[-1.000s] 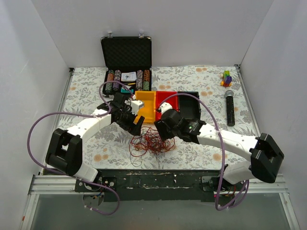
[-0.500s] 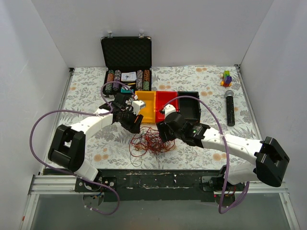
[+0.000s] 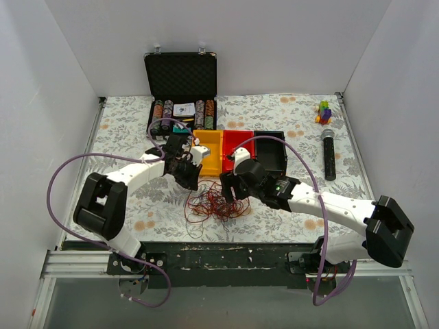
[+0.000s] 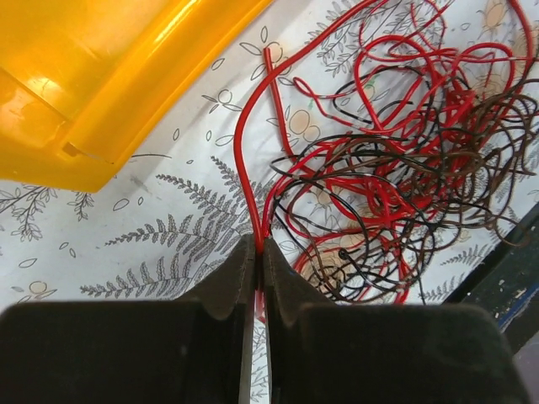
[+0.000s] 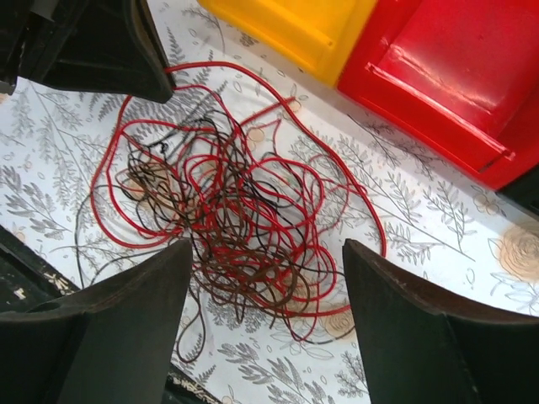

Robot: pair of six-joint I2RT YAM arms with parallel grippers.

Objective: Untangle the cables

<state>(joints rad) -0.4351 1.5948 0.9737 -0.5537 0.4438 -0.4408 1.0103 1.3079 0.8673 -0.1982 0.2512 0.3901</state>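
Observation:
The cables (image 3: pixel 214 204) lie as a loose nest of thin red and dark brown wires on the floral table, near its front edge; the nest (image 4: pixel 396 168) fills the right of the left wrist view and the middle of the right wrist view (image 5: pixel 227 219). My left gripper (image 3: pixel 194 184) is at the nest's upper left edge, shut on a red cable strand (image 4: pixel 244 160) that runs up from its jaws (image 4: pixel 258 246). My right gripper (image 5: pixel 268 286) hovers over the nest's right side, open, with the wires below and between its fingers (image 5: pixel 126 328). It touches nothing.
A yellow bin (image 3: pixel 209 152), a red bin (image 3: pixel 236 142) and a black bin (image 3: pixel 273 152) stand in a row just behind the nest. An open black case of poker chips (image 3: pixel 181 110) sits at the back. A microphone (image 3: pixel 328 154) and small toy (image 3: pixel 323 111) lie at right.
My left gripper has closed from wide open onto a red strand at the nest's edge. My right gripper has stayed over the nest and opened a little wider.

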